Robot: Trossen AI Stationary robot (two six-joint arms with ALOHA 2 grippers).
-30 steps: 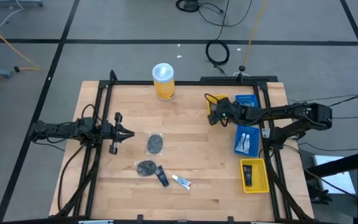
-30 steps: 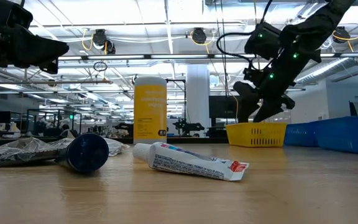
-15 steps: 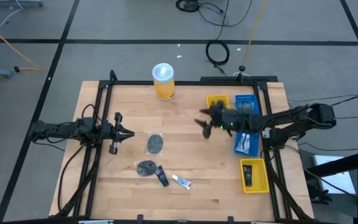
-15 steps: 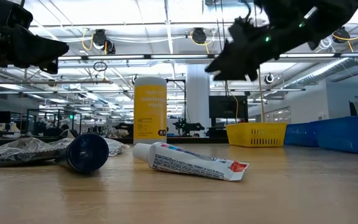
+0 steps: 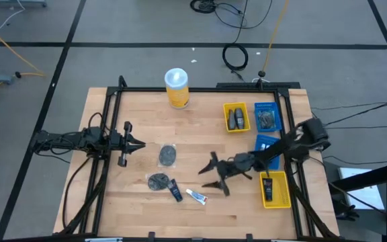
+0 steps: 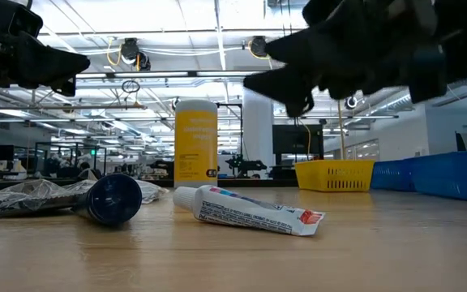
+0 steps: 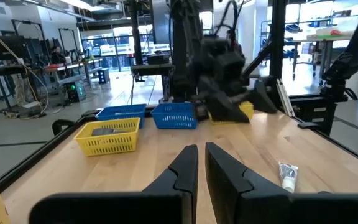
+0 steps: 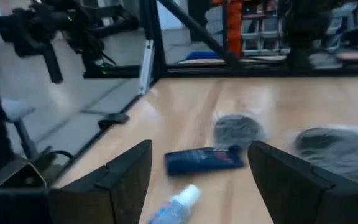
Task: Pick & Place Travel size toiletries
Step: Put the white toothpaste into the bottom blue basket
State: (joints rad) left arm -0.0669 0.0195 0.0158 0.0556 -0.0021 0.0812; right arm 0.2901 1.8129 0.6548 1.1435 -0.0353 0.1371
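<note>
The toiletries lie near the table's near edge. A grey round pouch (image 5: 168,155) and a darker pouch (image 5: 158,181) lie flat. Beside them lie a dark-blue bottle (image 5: 174,191) (image 8: 204,160) and a white tube (image 5: 196,196) (image 6: 250,211). More grey pieces sit in the far yellow tray (image 5: 236,117). My right gripper (image 5: 209,173) hangs open above the table, just right of the tube and bottle, touching nothing. My left gripper (image 5: 137,142) waits shut at the table's left side, above the wood.
A tall yellow canister (image 5: 177,87) stands near the far edge. Two blue trays (image 5: 267,115) (image 5: 266,144) and a second yellow tray (image 5: 274,188) line the right side. A black frame (image 5: 193,89) borders the table. Bare wood lies between the pouches and the trays.
My right gripper has swung from over the far yellow tray toward the near edge and leftward, ending beside the tube and bottle. The tray's grey pieces now show uncovered. The left arm has kept still.
</note>
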